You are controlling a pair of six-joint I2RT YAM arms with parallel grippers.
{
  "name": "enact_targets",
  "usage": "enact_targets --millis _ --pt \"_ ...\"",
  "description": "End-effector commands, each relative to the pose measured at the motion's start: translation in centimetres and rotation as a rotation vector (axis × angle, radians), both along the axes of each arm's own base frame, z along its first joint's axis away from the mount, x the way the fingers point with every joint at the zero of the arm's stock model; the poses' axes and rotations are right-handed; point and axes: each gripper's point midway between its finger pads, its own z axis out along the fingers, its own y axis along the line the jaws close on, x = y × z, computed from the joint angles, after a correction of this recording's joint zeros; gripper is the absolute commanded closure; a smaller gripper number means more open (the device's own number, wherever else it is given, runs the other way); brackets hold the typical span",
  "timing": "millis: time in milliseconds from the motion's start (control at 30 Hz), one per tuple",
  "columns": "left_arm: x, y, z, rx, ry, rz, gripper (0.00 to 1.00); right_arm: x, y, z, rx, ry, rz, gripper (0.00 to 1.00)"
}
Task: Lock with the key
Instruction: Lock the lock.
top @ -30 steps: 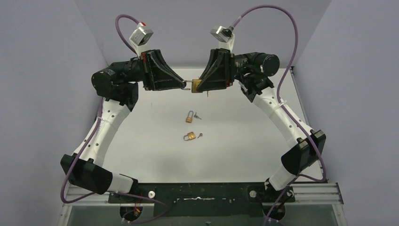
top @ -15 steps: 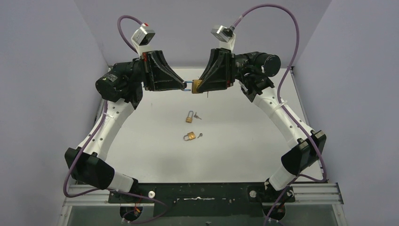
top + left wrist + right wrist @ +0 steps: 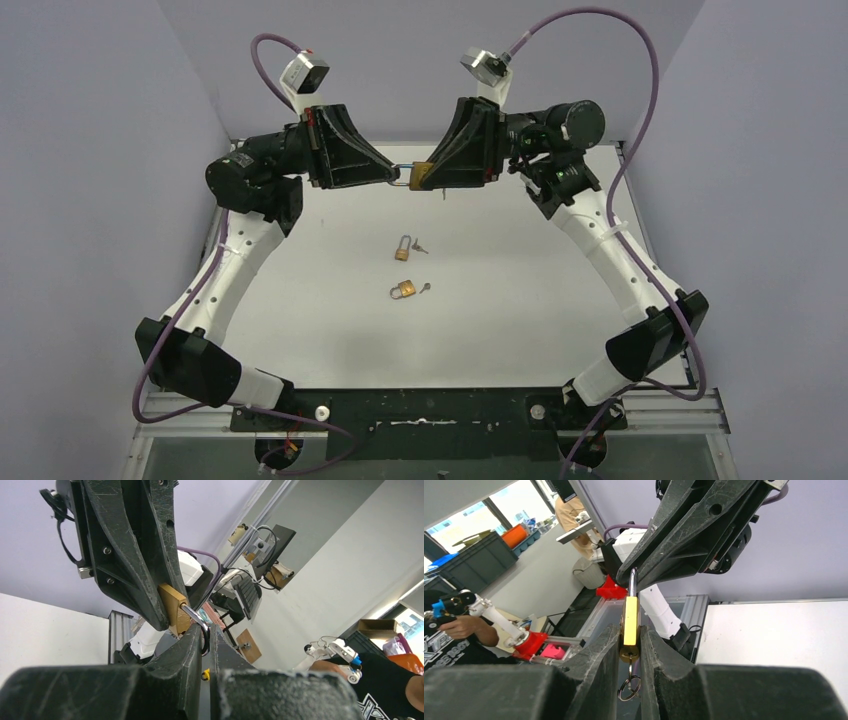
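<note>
A brass padlock (image 3: 421,175) hangs in the air at the back of the table, held between both arms. My right gripper (image 3: 428,178) is shut on its brass body (image 3: 629,622). My left gripper (image 3: 394,177) is shut on its steel shackle (image 3: 198,623), whose upper part shows in the right wrist view as well (image 3: 632,582). The key (image 3: 629,666) sits in the keyhole under the body, its ring (image 3: 628,687) dangling between my right fingers. In the left wrist view the brass body (image 3: 172,607) shows between the right gripper's fingers, just above my left gripper (image 3: 205,634).
Two more brass padlocks lie mid-table: one (image 3: 403,248) with a small key (image 3: 421,246) beside it, another (image 3: 403,290) nearer me with its key (image 3: 426,288). Grey walls close in the table's left, back and right sides.
Both grippers with the padlock have drifted a little up. The left elbow swung inward, the right wrist rose, and the left jaws stayed shut.
</note>
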Motion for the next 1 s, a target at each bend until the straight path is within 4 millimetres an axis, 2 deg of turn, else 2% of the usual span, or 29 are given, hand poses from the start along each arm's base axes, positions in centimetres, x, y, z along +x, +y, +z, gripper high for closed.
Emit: enact_targets --millis 0,600,967 --pt "-1.9 0.5 2.8 -0.101 -0.063 0.023 1.0 0.7 0.1 0.4 0.012 -0.035 -0.097 1.0" --pt "0.4 -0.2 1.9 -0.131 -0.05 0.069 1.0 1.0 0.2 -0.2 0.004 -0.033 -0.126 1.0" --pt "1.4 -1.1 -0.7 -0.106 -0.1 0.152 1.0 1.9 0.9 1.0 0.05 -0.006 -0.224 1.0"
